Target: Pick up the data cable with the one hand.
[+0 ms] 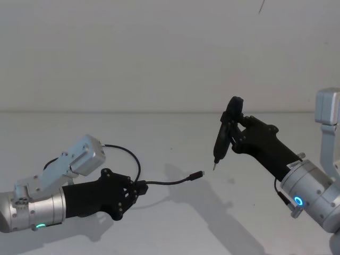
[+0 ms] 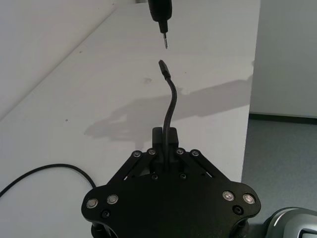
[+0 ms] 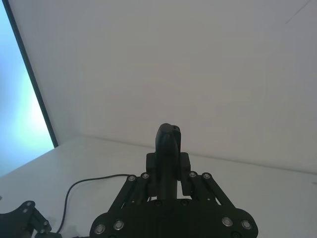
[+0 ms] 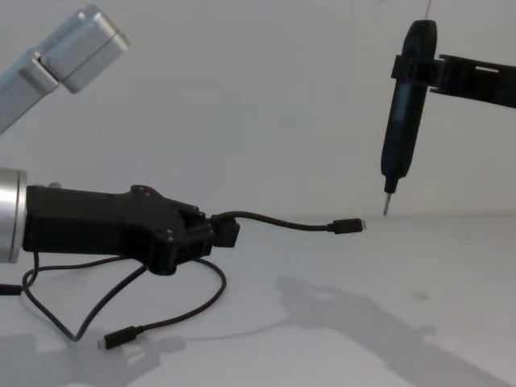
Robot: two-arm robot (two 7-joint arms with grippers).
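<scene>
The data cable (image 1: 170,183) is a thin black cord, and my left gripper (image 1: 139,188) is shut on it a short way behind one plug. That held end sticks out level to the right, above the white table, ending in a metal-tipped plug (image 4: 348,226). In the left wrist view the cable (image 2: 171,101) rises from between the shut jaws of the left gripper (image 2: 165,136). The rest of the cord loops back under the arm, and its other plug (image 4: 113,340) lies on the table. My right gripper (image 1: 234,132) is raised on the right, shut on a black pen-shaped tool (image 1: 222,137).
The pen tool's metal tip (image 4: 385,205) points down, just right of and slightly above the cable's free plug. The white table (image 1: 175,223) has its right edge (image 2: 245,148) dropping to grey floor. A plain wall stands behind.
</scene>
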